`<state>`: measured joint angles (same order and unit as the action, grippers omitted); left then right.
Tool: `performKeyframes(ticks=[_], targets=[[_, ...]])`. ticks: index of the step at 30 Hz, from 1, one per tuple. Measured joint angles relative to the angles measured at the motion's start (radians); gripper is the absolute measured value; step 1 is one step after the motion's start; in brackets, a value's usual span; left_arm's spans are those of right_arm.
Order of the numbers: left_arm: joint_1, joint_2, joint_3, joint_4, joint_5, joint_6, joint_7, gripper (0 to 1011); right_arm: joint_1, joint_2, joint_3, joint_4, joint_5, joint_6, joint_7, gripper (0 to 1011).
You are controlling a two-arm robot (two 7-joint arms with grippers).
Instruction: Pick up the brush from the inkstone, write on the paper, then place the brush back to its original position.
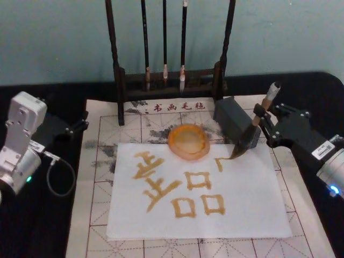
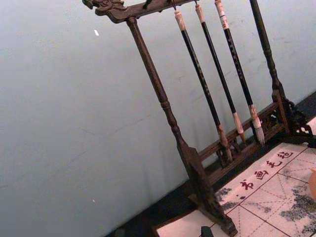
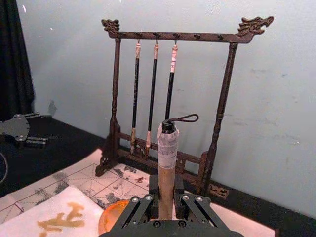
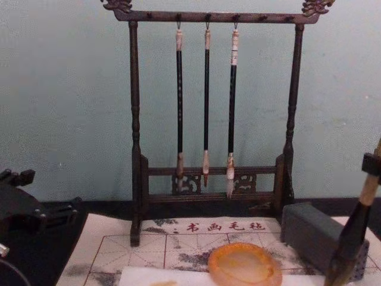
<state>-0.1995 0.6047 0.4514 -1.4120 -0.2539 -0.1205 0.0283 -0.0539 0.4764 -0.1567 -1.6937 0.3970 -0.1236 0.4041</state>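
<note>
The brush — handle clamped between fingers of right gripper.

Dim, even room light casts faint shadows.

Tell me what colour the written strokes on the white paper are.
Golden-brown strokes on the paper; the head view shows them best.

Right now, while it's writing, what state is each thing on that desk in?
brush: tilted, tip down on the paper's upper right part.
right hand: shut on the brush's handle.
left hand: parked off the mat's left side.
inkstone: on the mat, no brush in it.
paper: flat, bearing amber-brown characters.
thin brushes: three, hanging on the rack.
grey block: sitting beside the brush.
</note>
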Motion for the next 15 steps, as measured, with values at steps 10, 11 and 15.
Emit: performKeyframes(ticks=[10, 11, 15], targets=[[0.000, 0.000, 0.000, 0.000, 0.000, 0.000, 0.000, 1001, -0.006, 0.001, 0.006, -0.002, -0.006, -0.006, 0.000, 198], [0.000, 0.000, 0.000, 0.000, 0.000, 0.000, 0.000, 1001, -0.006, 0.001, 0.007, -0.002, -0.006, -0.007, 0.000, 198], [0.000, 0.000, 0.000, 0.000, 0.000, 0.000, 0.000, 1001, -0.008, 0.003, 0.007, -0.004, -0.007, -0.007, 0.002, 198]])
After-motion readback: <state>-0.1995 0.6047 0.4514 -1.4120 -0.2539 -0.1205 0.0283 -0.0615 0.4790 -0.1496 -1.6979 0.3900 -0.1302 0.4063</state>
